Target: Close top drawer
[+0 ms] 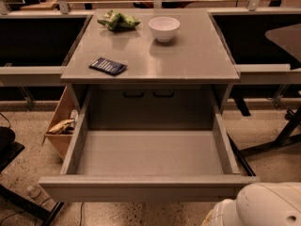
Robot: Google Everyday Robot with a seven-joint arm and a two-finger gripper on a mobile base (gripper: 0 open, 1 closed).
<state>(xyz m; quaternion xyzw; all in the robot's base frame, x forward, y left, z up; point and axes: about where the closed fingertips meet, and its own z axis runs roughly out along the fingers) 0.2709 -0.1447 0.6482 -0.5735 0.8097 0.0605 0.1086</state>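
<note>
The top drawer [146,188] is a deep grey drawer pulled fully out toward me from under the grey counter [197,60]. Its inside is bare and its plain front panel runs across the bottom of the view. Only a white rounded part of my arm [263,206] shows, at the bottom right corner, just below and right of the drawer's front panel. The gripper itself is out of view.
On the counter sit a white bowl [164,28], a green snack bag [117,20] and a dark flat packet [108,66]. A tan wooden bin [61,131] with scraps stands left of the drawer. Dark chair legs [277,135] stand at the right.
</note>
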